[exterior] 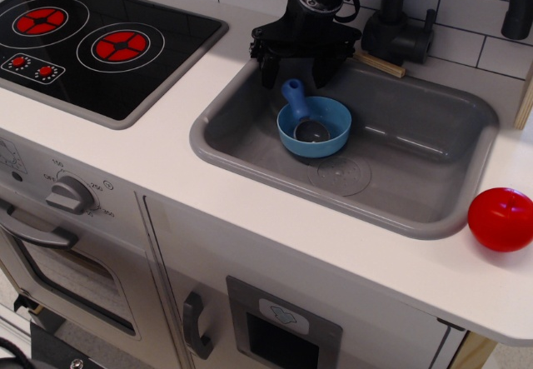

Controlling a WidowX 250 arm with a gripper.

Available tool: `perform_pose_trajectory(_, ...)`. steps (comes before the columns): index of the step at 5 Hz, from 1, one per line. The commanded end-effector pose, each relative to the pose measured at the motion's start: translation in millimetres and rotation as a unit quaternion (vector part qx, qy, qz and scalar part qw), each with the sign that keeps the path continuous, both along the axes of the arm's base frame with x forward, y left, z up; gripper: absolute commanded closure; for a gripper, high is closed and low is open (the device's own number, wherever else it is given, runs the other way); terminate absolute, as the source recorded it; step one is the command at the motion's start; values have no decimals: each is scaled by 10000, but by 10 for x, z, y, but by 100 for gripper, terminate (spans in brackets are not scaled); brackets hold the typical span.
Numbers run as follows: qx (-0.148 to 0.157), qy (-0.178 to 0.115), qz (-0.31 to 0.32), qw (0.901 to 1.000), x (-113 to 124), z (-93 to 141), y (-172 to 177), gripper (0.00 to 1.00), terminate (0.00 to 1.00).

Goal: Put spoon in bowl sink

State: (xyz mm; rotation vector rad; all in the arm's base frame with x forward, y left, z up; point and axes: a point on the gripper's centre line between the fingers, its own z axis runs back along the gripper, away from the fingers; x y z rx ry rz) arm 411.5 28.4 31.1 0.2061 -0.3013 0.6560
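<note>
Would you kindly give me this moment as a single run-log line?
hand: open, above spoon handle | spoon: cup in bowl, handle on rim | bowl: in sink | step: spoon placed

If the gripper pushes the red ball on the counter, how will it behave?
The red ball is round and smooth, so it would probably roll away easily. It sits near the counter edge, so it may fall off. Its glossy surface suggests hard plastic, likely slippery.

small numbers ring the oven knob [72, 194]: "200" shows at its upper right and "150" at its upper left; the other figures are too blurred to read. "OFF" shows at its left; no other text is legible anywhere.
</note>
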Motion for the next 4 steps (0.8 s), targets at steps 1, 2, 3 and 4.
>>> perform_pose_trajectory(1, -166, -609, -48, 9980, 85, 716, -27, 0, 0)
perform_pose_trajectory(2, -166, -609, -48, 9980, 85, 716, -27, 0, 0)
perform_pose_trajectory(3, -166, -609, -48, 9980, 85, 716, -27, 0, 0)
perform_pose_trajectory(4, -166, -609, -48, 9980, 85, 716, -27, 0, 100)
